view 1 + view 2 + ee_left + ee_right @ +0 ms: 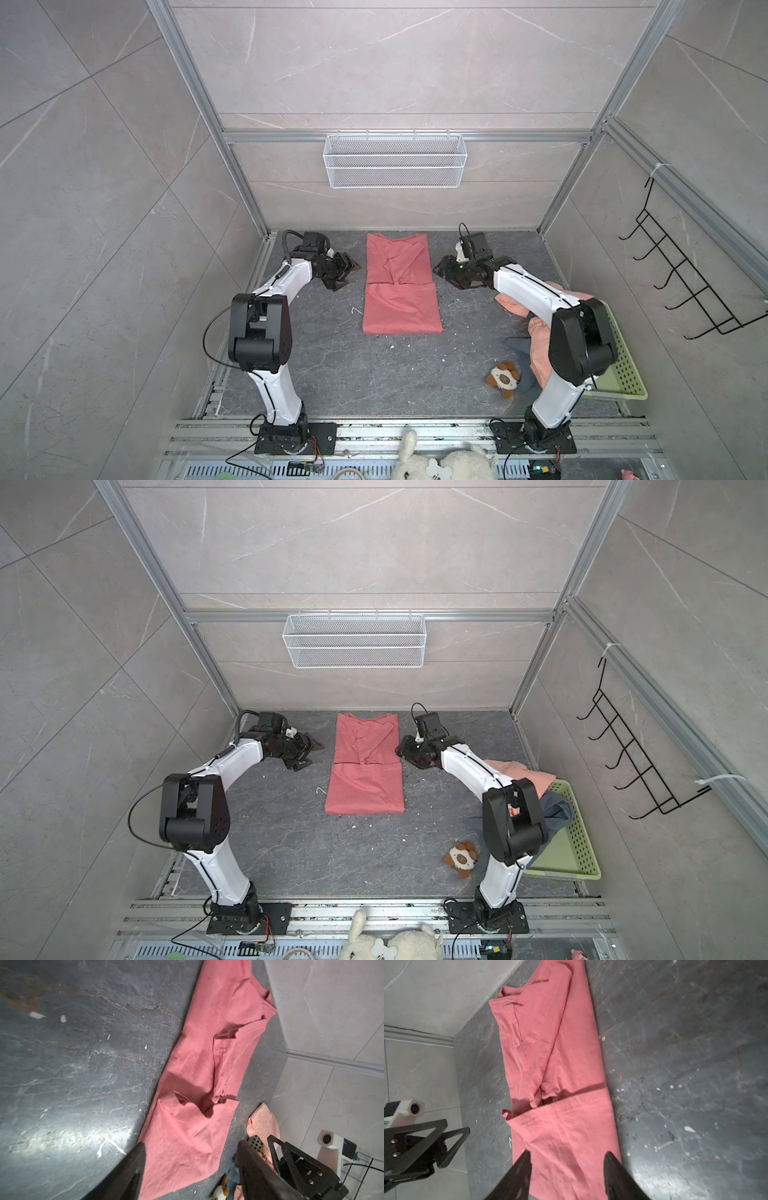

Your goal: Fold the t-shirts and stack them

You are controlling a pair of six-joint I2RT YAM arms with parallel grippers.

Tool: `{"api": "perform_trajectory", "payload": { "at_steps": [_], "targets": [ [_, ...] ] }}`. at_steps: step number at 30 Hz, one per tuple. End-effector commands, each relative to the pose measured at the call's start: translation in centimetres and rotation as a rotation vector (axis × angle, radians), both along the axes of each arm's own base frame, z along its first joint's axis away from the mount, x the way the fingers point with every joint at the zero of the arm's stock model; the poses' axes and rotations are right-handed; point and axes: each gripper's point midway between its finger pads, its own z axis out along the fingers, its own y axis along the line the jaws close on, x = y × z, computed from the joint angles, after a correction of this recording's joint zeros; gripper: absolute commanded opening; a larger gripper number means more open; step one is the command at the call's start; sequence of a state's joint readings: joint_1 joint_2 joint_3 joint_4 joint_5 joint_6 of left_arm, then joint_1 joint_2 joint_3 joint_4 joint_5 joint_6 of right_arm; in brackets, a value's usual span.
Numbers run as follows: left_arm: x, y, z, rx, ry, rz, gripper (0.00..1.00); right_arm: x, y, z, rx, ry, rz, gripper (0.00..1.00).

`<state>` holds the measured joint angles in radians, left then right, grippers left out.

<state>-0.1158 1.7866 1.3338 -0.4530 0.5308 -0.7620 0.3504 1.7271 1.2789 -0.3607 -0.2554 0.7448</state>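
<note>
A coral-red t-shirt (401, 291) (365, 766) lies on the dark table toward the back middle, folded into a long narrow strip with its lower end doubled up over itself. My left gripper (349, 275) (312, 755) hovers just left of it, open and empty. My right gripper (442, 274) (401, 752) is just right of it, also open and empty. In the wrist views the red t-shirt (197, 1084) (560, 1064) shows between the spread jaws of the left gripper (191, 1145) and the right gripper (568, 1152). A peach t-shirt (540, 349) (523, 771) and a blue-grey t-shirt (521, 347) (557, 808) lie crumpled at the right.
A pale green perforated basket (623, 365) (582, 845) stands at the right edge, partly behind the right arm. A brown-and-white plush toy (503, 378) (460, 856) lies to the left of it. A white wire basket (395, 162) hangs on the back wall.
</note>
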Motion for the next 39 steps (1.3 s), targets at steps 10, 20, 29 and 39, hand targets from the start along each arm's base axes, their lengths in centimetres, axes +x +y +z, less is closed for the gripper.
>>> {"api": "perform_trajectory", "payload": {
  "at_steps": [10,20,29,39],
  "targets": [
    [-14.0,-1.4,-4.7,-0.009,0.174,-0.065,0.77,-13.3,-0.9,-7.2,0.141,0.256,0.024,0.62],
    [-16.4,-2.4,-9.4,-0.12,0.261,-0.001,0.74,-16.3,0.2,-12.3,0.228,0.347,0.02,0.74],
    [-15.1,-3.0,-12.5,-0.144,0.315,0.038,0.7,-15.3,1.3,-14.9,0.269,0.378,-0.059,0.72],
    [-13.4,-3.1,-14.3,-0.145,0.327,0.079,0.36,-15.0,0.9,-15.9,0.163,0.387,-0.099,0.54]
  ]
}}
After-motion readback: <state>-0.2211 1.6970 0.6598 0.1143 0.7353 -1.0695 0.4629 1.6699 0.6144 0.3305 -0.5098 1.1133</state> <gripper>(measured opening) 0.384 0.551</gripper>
